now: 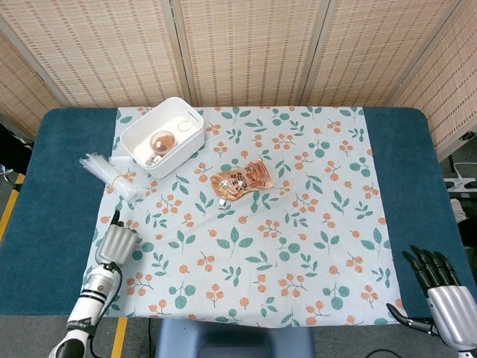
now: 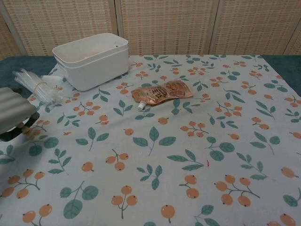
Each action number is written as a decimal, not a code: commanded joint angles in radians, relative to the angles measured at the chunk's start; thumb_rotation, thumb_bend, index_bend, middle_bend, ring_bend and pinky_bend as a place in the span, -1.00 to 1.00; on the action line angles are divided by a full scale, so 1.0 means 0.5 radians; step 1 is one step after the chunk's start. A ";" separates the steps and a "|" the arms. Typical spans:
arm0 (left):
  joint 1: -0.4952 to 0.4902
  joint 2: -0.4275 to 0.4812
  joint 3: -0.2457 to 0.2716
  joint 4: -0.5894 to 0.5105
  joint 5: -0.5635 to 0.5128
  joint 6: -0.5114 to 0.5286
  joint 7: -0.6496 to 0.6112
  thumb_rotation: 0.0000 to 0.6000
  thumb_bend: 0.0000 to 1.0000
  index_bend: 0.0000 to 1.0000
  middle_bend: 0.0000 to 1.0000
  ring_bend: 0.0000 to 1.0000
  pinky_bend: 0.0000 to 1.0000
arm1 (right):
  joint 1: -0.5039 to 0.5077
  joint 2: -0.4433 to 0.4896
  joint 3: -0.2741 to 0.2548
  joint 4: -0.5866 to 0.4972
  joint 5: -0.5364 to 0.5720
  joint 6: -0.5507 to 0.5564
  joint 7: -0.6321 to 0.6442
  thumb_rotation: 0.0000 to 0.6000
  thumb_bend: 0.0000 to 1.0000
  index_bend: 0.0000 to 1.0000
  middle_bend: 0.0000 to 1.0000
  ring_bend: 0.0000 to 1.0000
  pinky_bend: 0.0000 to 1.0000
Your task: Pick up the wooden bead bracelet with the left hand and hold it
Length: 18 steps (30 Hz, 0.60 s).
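My left hand (image 1: 117,240) hovers over the left edge of the floral cloth, fingers curled in; in the chest view the left hand (image 2: 13,117) sits at the far left, raised off the cloth. A few pale beads of the wooden bead bracelet (image 2: 24,127) peek out beneath its fingers, held in the grip; the rest of the bracelet is hidden, and the head view does not show it. My right hand (image 1: 444,289) hovers at the near right corner with fingers apart and nothing in it.
A white bin (image 1: 185,119) holding a round brownish object (image 1: 161,141) stands at the back left. A bundle of clear plastic tubes (image 1: 110,174) lies beside it. An orange pouch (image 1: 241,180) lies mid-cloth. The floral cloth (image 1: 298,246) covers a blue table.
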 commanded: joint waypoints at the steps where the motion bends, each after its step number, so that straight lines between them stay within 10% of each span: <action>1: -0.164 0.306 0.181 -0.087 0.158 0.408 -0.916 1.00 0.41 0.70 0.78 -0.06 -0.60 | 0.001 0.001 -0.002 0.000 -0.005 -0.001 0.007 -0.35 -0.63 -1.00 -1.00 -1.00 -1.00; 6: -0.317 0.550 0.180 -0.079 -0.131 0.437 -1.188 1.00 0.56 0.70 0.77 -0.06 -0.59 | 0.008 0.000 -0.008 -0.002 -0.018 -0.016 0.011 -0.35 -0.63 -1.00 -1.00 -1.00 -1.00; 10: -0.488 0.774 0.194 -0.088 -0.921 0.440 -1.108 1.00 0.70 0.70 0.77 -0.03 -0.57 | 0.013 0.007 -0.014 -0.004 -0.026 -0.024 0.027 -0.35 -0.63 -1.00 -1.00 -1.00 -1.00; 18: -1.387 1.544 0.543 -0.418 -3.956 1.399 -0.980 1.00 0.87 0.65 0.76 0.04 -0.50 | 0.015 0.015 -0.016 -0.002 -0.030 -0.023 0.042 -0.35 -0.63 -1.00 -1.00 -1.00 -1.00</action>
